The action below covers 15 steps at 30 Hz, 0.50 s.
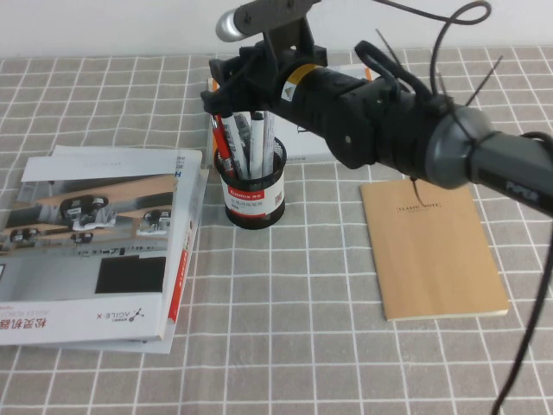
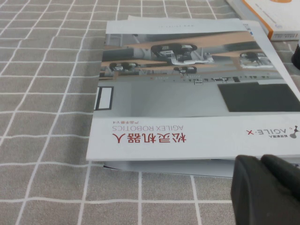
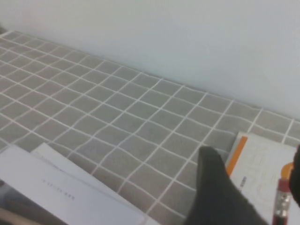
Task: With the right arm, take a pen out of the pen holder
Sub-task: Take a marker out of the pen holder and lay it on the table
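A black pen holder stands upright mid-table with several pens sticking out of it, one of them red. My right gripper hovers just above the pen tops, reaching in from the right. In the right wrist view its two black fingers stand apart, so the right gripper is open. The red pen's top shows between them, close to the far finger. My left gripper is out of the high view. It sits low by the brochure's edge with its fingers together and nothing held.
A stack of AgileX brochures lies left of the holder and shows in the left wrist view too. A tan notebook lies to the right. A white book with an orange edge lies behind the holder. A grey checked cloth covers the table.
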Each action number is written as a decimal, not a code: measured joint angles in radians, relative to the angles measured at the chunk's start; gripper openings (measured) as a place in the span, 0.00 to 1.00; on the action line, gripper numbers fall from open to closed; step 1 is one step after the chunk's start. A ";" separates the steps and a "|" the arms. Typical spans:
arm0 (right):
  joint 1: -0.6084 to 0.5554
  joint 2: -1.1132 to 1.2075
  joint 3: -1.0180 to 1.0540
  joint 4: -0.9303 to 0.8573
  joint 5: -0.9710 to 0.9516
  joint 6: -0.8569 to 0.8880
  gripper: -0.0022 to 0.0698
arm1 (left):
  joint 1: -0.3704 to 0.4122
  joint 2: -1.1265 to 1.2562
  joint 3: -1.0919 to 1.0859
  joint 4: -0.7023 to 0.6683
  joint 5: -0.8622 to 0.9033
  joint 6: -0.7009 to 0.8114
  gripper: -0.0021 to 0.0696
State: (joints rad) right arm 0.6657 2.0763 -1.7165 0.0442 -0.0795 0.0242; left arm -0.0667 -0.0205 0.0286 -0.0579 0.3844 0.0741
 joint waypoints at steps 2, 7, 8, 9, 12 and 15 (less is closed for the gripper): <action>0.000 0.025 -0.028 -0.003 0.018 0.000 0.44 | 0.000 0.000 0.000 0.000 0.000 0.000 0.02; 0.000 0.086 -0.083 -0.005 0.079 0.000 0.46 | 0.000 0.000 0.000 0.000 0.000 0.000 0.02; 0.000 0.093 -0.092 -0.005 0.091 0.000 0.46 | 0.000 0.000 0.000 0.000 0.000 0.000 0.02; 0.000 0.102 -0.100 -0.005 0.098 0.000 0.47 | 0.000 0.000 0.000 0.000 0.000 0.000 0.02; 0.000 0.113 -0.104 -0.007 0.105 0.000 0.47 | 0.000 0.000 0.000 0.000 0.000 0.000 0.02; 0.000 0.117 -0.105 -0.008 0.107 0.000 0.47 | 0.000 0.000 0.000 0.000 0.000 0.000 0.02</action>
State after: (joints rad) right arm 0.6657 2.1936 -1.8219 0.0358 0.0273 0.0242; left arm -0.0667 -0.0205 0.0286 -0.0579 0.3844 0.0741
